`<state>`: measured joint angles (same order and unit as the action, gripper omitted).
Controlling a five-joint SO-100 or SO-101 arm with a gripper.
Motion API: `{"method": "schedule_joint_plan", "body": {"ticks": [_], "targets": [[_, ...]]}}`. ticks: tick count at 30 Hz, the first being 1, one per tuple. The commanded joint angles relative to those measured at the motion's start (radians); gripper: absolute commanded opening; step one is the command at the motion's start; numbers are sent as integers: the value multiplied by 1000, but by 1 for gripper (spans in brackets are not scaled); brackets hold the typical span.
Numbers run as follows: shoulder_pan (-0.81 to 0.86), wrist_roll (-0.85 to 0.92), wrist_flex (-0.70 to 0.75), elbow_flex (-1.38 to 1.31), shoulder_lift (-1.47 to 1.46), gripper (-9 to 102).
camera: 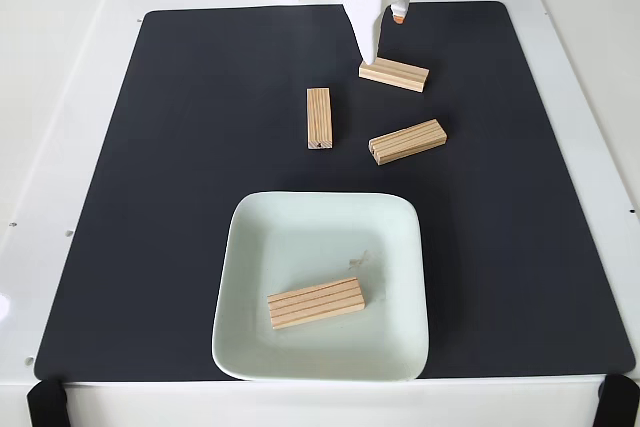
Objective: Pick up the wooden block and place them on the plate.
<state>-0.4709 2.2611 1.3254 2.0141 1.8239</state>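
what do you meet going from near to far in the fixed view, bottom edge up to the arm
wooden block on the plate → plate far rim → angled block → upright block → block under the gripper → gripper

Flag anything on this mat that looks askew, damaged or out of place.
Nothing looks damaged or spilled. Three wooden blocks lie scattered at differing angles on the black mat; the plate has a faint smudge near its centre.

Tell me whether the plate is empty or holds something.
Not empty: one wooden block lies flat inside the plate, near its front.
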Motion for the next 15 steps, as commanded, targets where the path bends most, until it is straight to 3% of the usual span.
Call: {"method": "schedule_joint_plan", "body": {"ticks": [1, 6, 15], "targets": [[-9, 3, -46, 14, -12, 35], [2, 3, -156, 28, -100, 35], [-9, 2, -149, 32, -141, 35]]}}
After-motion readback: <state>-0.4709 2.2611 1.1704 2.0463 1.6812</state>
